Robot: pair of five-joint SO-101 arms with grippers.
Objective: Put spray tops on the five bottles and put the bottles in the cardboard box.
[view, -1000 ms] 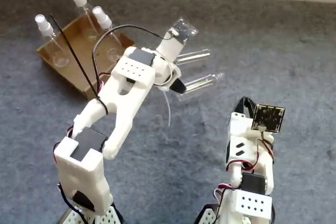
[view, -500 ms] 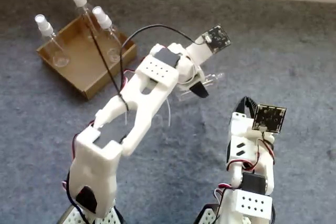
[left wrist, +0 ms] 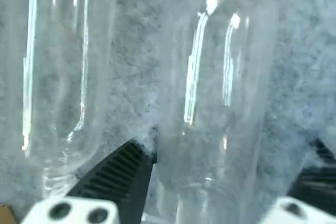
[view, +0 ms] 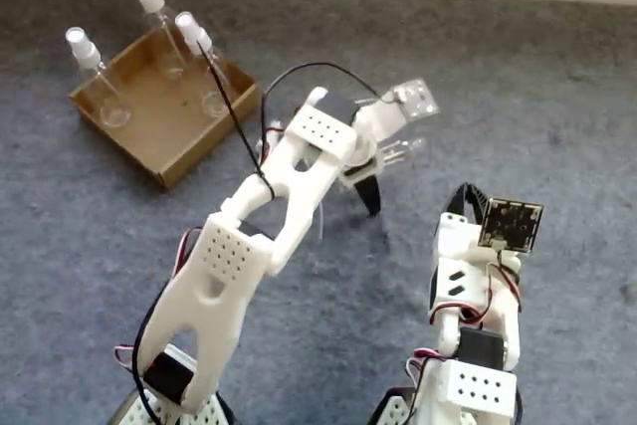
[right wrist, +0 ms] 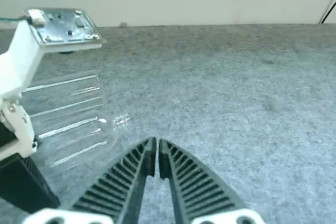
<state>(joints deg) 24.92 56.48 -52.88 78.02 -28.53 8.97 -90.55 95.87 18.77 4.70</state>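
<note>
My left gripper (left wrist: 231, 153) sits low over the carpet (view: 557, 97), jaws spread to either side of one lying bottle (left wrist: 220, 77), with a second bottle (left wrist: 58, 66) just beside it. My right gripper (right wrist: 157, 144) is clenched on nothing, near those two. Three capped bottles (view: 100, 82) stand in the cardboard box (view: 199, 154), well apart.

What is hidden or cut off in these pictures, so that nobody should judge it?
High view: the left arm covers most of the two lying bottles.
Left wrist view: the middle bottle runs off the picture's edges, so its ends are cut off.
Right wrist view: the left arm hides the near bottle's base and the far bottle's neck.
</note>
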